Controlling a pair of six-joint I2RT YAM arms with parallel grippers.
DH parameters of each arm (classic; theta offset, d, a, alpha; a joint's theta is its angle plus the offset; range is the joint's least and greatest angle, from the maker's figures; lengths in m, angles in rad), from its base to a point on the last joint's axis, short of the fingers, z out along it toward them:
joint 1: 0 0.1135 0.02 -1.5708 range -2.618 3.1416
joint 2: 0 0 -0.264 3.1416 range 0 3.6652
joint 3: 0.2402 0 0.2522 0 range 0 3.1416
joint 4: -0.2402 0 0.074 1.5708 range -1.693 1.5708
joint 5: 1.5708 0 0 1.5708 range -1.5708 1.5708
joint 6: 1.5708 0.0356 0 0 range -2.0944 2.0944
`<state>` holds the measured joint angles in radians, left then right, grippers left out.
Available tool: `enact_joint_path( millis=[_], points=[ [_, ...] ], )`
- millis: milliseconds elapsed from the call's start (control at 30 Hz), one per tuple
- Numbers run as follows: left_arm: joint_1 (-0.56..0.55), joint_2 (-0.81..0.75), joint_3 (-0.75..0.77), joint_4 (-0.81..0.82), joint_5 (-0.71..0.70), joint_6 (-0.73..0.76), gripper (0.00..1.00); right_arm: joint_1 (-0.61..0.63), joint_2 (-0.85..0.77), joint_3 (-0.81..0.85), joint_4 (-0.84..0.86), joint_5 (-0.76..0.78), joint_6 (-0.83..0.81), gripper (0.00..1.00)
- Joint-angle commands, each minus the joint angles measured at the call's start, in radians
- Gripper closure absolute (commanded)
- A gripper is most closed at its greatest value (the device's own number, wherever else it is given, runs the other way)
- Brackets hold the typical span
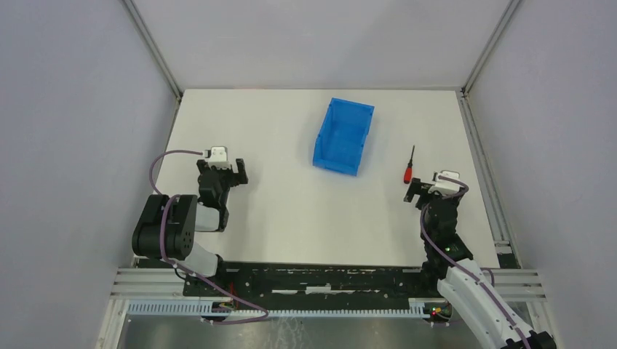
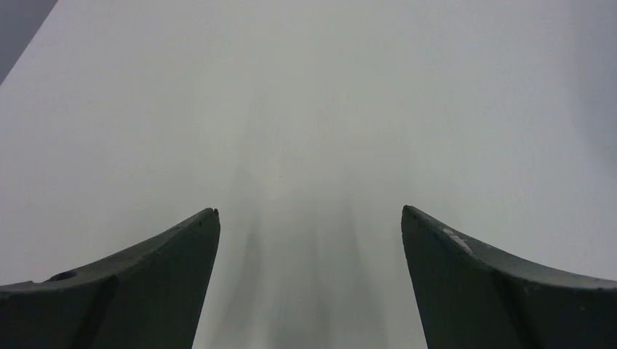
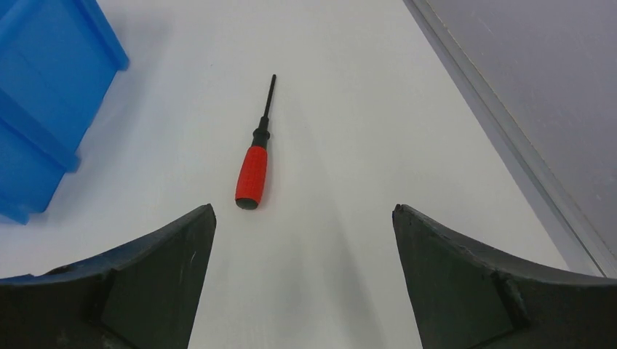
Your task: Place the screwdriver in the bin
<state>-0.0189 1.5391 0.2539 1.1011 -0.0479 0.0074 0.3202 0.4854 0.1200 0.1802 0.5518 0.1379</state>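
The screwdriver [image 1: 409,169] lies flat on the white table, red handle toward me and thin black shaft pointing away. In the right wrist view the screwdriver [image 3: 252,174] rests just beyond my left fingertip. My right gripper [image 3: 304,209] is open and holds nothing; from above, the right gripper [image 1: 425,186] sits just to the near right of the handle. The blue bin [image 1: 343,135] stands left of the screwdriver, and a corner of the bin [image 3: 44,94] shows in the right wrist view. My left gripper [image 2: 311,211] is open over bare table; seen from above, this left gripper [image 1: 227,170] is far left of the bin.
A metal rail [image 1: 484,167] runs along the table's right edge, close to the screwdriver; the same rail [image 3: 509,131] shows in the right wrist view. Grey walls enclose the table on three sides. The arm bases sit on a black frame [image 1: 320,280] at the near edge.
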Motion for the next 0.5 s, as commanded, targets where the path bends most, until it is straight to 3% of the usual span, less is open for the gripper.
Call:
enact_joint_path(
  millis=[0,100,233,333,467],
  points=[
    [-0.001,-0.011,0.004,0.039,-0.004,-0.031,0.00,0.001,-0.002,0.004,0.084,0.122,0.078,0.02],
    [-0.001,-0.011,0.004,0.039,-0.003,-0.032,0.00,0.002,0.026,0.073,0.052,0.183,0.076,0.02],
    [-0.001,-0.011,0.004,0.039,-0.004,-0.032,0.00,0.003,0.104,0.257,0.006,0.023,-0.065,0.02],
    [-0.001,-0.011,0.004,0.039,-0.004,-0.032,0.00,-0.005,0.266,0.535,-0.156,0.050,-0.092,0.02],
    [-0.001,-0.011,0.004,0.040,-0.004,-0.032,0.00,-0.107,0.653,1.056,-0.577,-0.146,-0.069,0.02]
  ],
)
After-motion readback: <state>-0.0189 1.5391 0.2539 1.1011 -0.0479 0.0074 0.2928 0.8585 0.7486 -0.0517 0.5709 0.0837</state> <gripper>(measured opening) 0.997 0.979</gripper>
